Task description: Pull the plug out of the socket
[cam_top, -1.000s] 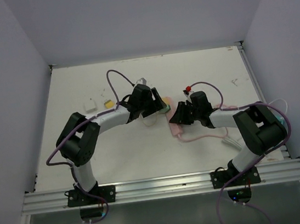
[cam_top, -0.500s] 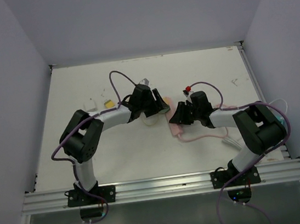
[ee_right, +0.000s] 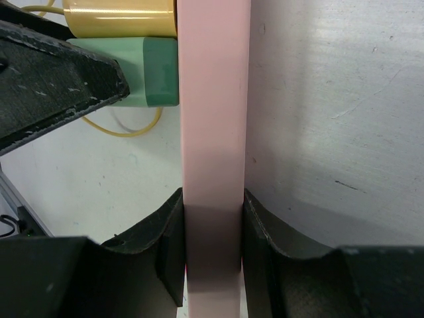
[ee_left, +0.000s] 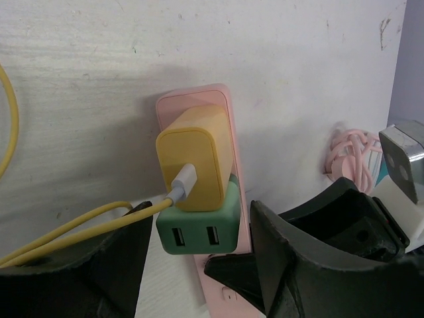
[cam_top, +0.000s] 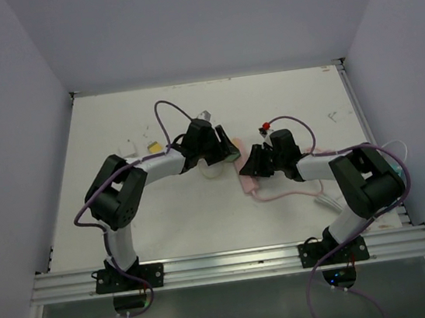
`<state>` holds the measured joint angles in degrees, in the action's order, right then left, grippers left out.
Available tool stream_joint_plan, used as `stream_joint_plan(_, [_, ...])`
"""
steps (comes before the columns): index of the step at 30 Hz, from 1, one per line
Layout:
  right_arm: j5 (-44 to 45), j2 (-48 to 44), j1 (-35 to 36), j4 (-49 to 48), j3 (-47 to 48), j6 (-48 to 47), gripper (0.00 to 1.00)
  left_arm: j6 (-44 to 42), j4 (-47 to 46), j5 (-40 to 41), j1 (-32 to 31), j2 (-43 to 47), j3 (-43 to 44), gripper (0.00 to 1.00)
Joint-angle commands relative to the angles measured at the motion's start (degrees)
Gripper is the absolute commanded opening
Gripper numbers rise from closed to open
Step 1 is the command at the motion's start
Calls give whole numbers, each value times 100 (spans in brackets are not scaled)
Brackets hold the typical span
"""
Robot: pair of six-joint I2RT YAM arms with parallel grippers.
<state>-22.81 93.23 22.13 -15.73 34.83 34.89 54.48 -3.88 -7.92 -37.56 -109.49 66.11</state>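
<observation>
A pink socket strip (ee_left: 222, 99) lies flat on the white table. A yellow plug (ee_left: 195, 159) with a yellow cable (ee_left: 66, 228) and a green two-port USB plug (ee_left: 199, 228) sit in it side by side. My left gripper (ee_left: 199, 218) is open and straddles the green plug, with a small gap at each finger. My right gripper (ee_right: 212, 252) is shut on the pink socket strip (ee_right: 213, 99), pinching its two long sides just below the green plug (ee_right: 156, 73). From above, both grippers (cam_top: 223, 148) (cam_top: 252, 165) meet at the strip (cam_top: 247, 183).
A pink cable (cam_top: 288, 194) runs from the strip towards the right arm, with a coil (ee_left: 348, 156) beside it. A small white block (cam_top: 127, 147) and a yellow piece (cam_top: 152, 146) lie to the left. White cables (cam_top: 324, 201) lie at the right edge.
The left gripper's jaws have narrowed around the green plug, and the left arm's elbow has shifted slightly right. The right gripper has kept its hold on the strip.
</observation>
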Motion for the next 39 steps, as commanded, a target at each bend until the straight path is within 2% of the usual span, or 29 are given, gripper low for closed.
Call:
stream_joint_plan(1, [277, 442, 72, 1379, -337, -387, 0, 37, -333, -139, 38, -116, 148, 64])
stream_joint_plan(2, [268, 450, 81, 1379, -336, -378, 0, 37, -333, -131, 38, -134, 148, 59])
stream_joint_plan(4, [268, 477, 72, 1379, -336, -378, 0, 63, -341, -139, 38, -151, 148, 58])
stream_joint_plan(5, [268, 477, 72, 1379, -336, -387, 0, 80, -350, -165, 38, -151, 148, 53])
stream_joint_plan(7, [268, 477, 72, 1371, -336, -387, 0, 107, -359, -183, 47, -160, 148, 50])
stream_joint_plan(10, [303, 486, 72, 1388, -336, -369, 0, 194, -411, -192, 56, -151, 96, 32])
stream_joint_plan(11, [321, 477, 72, 1388, -336, -361, 0, 230, -455, -227, 82, -108, 17, 19])
stream_joint_plan(13, [417, 485, 72, 1423, -328, -343, 0, 361, -648, -227, 108, 23, -211, 3])
stream_joint_plan(14, [444, 494, 72, 1458, -310, -299, 0, 414, -701, -236, 152, 68, -282, 0])
stream_joint_plan(22, [865, 687, 63, 1555, -231, -141, 0, 713, -1229, -420, 381, 586, -1029, 0])
stream_joint_plan(39, [1577, 916, 63, 2109, -46, 158, 0, 652, -922, -438, 662, 1176, -1161, 0])
